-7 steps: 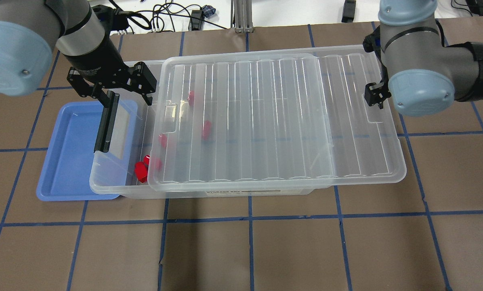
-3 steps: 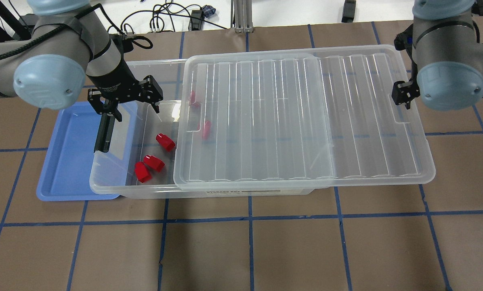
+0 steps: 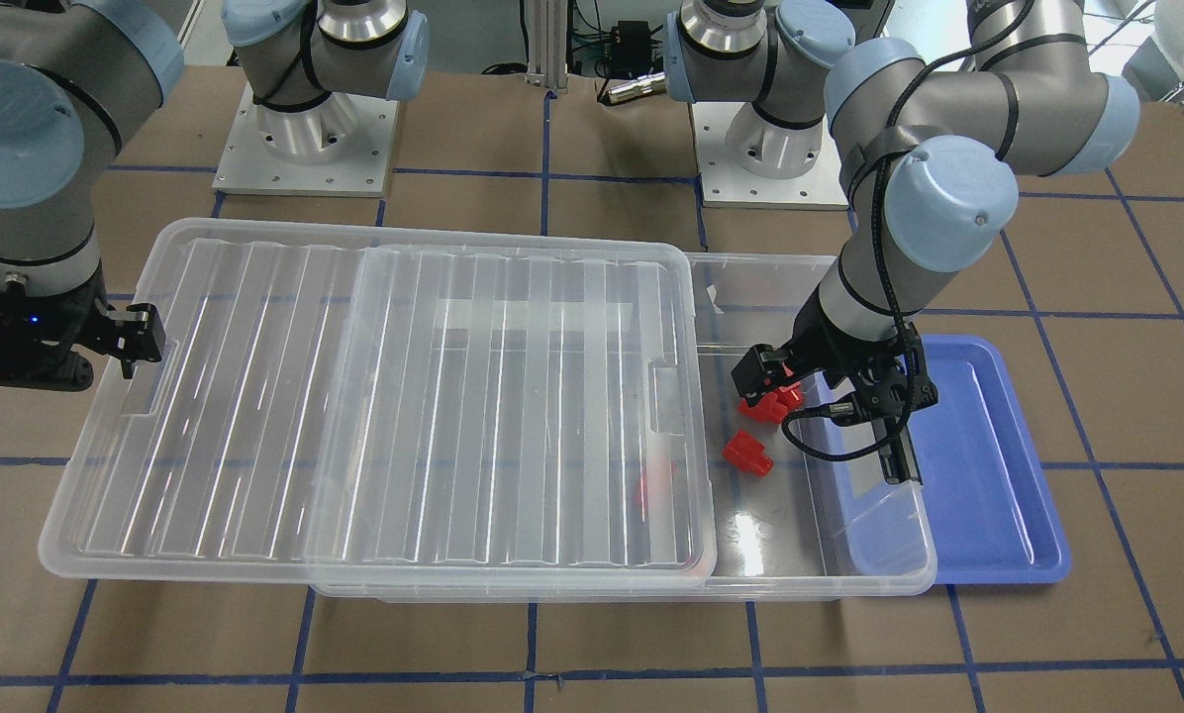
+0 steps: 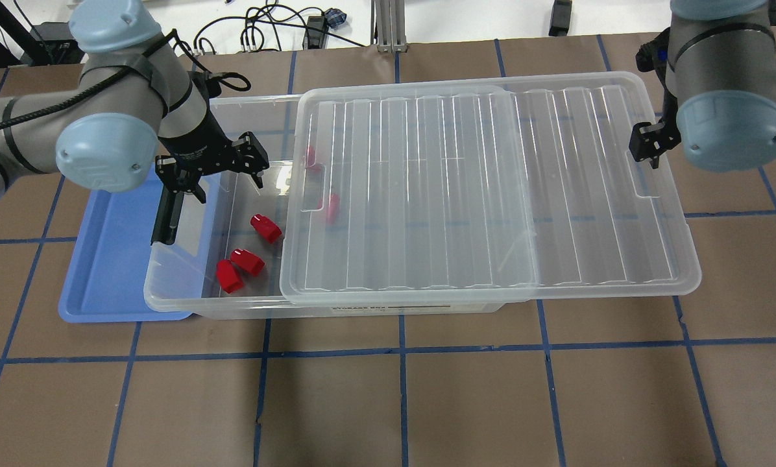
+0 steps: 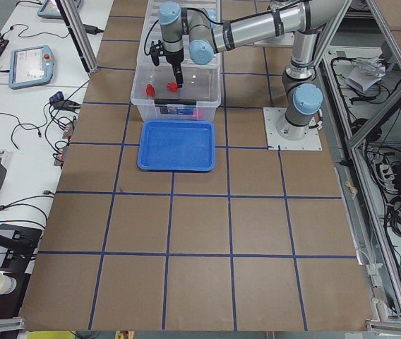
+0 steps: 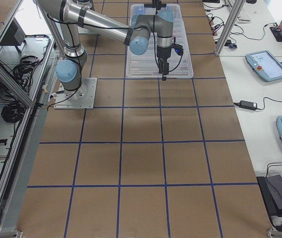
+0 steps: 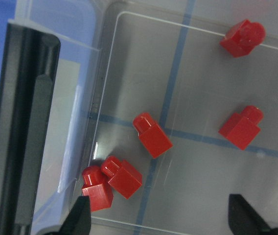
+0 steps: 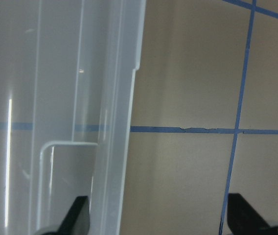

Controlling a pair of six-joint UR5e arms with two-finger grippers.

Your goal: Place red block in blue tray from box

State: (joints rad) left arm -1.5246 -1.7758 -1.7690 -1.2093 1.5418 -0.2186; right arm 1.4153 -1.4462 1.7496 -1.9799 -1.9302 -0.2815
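Lid [image 4: 492, 188] slid rightward, uncovering red blocks [image 4: 266, 228] beneath the spread left gripper [image 4: 229, 185]; right gripper [image 8: 159, 218] also spread.

A robotics lab. Arm bases [image 3: 305, 139] bolt onto a tape-gridded table [image 5: 200, 233]; teach pendants [image 6: 266, 65], cables [image 5: 398, 210] and aluminium framing [image 5: 77, 35] surround it.

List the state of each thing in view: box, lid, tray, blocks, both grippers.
box: open at the tray end.
lid: slid partway off, toward the robot's right.
blue tray: empty.
red blocks: five in the box, three uncovered, two under the lid.
left gripper: open, over the uncovered end, holding nothing.
right gripper: open, the lid's edge between its fingers.
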